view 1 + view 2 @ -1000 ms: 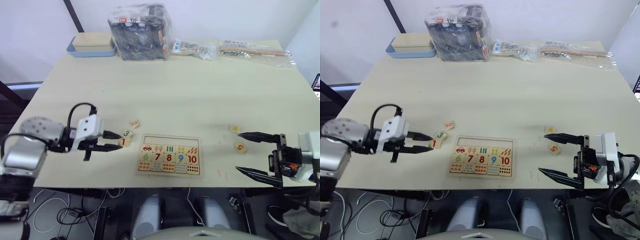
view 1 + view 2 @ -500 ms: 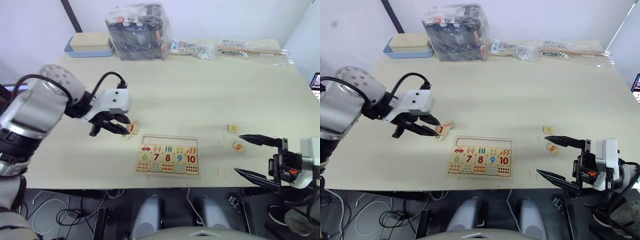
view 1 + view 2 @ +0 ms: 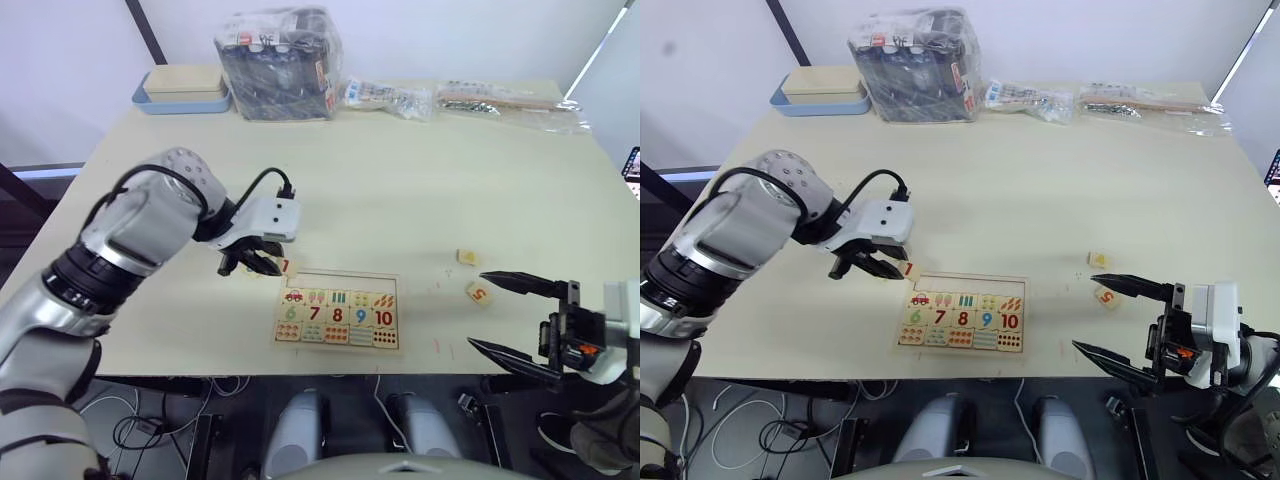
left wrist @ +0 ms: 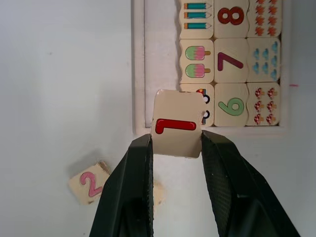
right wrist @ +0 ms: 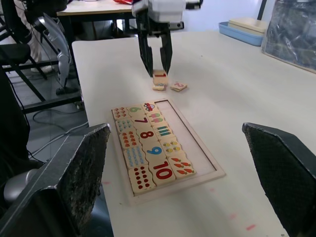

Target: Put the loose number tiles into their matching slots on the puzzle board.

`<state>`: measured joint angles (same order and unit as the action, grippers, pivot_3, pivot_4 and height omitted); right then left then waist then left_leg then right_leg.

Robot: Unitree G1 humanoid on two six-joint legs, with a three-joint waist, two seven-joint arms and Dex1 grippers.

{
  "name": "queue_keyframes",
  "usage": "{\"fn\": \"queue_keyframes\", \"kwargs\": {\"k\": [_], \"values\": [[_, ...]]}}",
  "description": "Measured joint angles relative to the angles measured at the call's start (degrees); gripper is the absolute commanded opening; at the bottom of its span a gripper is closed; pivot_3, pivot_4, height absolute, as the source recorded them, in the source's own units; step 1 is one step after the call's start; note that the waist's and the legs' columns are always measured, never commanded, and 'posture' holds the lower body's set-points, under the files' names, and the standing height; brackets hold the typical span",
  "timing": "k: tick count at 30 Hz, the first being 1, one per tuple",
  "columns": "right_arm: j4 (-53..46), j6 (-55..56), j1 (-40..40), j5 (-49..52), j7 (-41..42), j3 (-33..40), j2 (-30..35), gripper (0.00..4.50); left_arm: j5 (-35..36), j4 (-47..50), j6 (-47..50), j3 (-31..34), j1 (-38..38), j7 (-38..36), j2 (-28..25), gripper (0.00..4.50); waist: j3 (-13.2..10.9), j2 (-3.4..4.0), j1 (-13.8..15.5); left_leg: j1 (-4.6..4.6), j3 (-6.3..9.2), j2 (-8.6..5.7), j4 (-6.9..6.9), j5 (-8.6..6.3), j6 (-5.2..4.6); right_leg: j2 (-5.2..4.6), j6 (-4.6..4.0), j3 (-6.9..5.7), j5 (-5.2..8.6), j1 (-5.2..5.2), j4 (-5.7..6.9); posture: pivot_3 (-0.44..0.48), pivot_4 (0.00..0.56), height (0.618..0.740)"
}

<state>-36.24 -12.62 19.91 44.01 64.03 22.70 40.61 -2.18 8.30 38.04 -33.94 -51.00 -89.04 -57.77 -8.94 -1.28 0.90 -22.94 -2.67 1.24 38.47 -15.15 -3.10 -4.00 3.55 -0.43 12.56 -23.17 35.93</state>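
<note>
The puzzle board (image 3: 340,280) lies near the table's front edge, its top row of slots bare and its lower rows filled with pictures and the numbers 6 to 10. My left gripper (image 4: 175,143) is shut on the tile 1 (image 4: 177,123) and holds it over the board's top left corner (image 3: 284,267). Tile 2 (image 4: 90,183) lies on the table just left of the board, and another tile is mostly hidden under the fingers. Tiles 4 (image 3: 467,257) and 5 (image 3: 479,293) lie to the right. My right gripper (image 3: 476,309) stands open beside tile 5, holding nothing.
Along the table's back edge stand a blue tray with a wooden box (image 3: 183,90), a plastic-wrapped dark bundle (image 3: 278,62) and clear bags of small parts (image 3: 390,97) (image 3: 510,100). The table's front edge runs just below the board.
My left gripper carried tile 1 right to the board's top left corner. The right gripper has hardly moved.
</note>
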Motion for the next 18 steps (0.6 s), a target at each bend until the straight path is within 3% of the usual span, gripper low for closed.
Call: {"fn": "queue_keyframes", "kwargs": {"k": [18], "values": [[-1.3, 1.0, 2.3, 0.0, -1.3, 0.7, -0.8, 4.5, -4.7, 0.9, 5.3, -0.4, 3.9, 6.2, 4.7, 0.92, 0.0, -0.02, 0.0, -0.01, 0.03, 0.01, 0.03, 0.0, 0.0, 0.01, -0.14, 0.03, -0.09, 0.0, 0.01, 0.0, 0.15, 0.74]]}}
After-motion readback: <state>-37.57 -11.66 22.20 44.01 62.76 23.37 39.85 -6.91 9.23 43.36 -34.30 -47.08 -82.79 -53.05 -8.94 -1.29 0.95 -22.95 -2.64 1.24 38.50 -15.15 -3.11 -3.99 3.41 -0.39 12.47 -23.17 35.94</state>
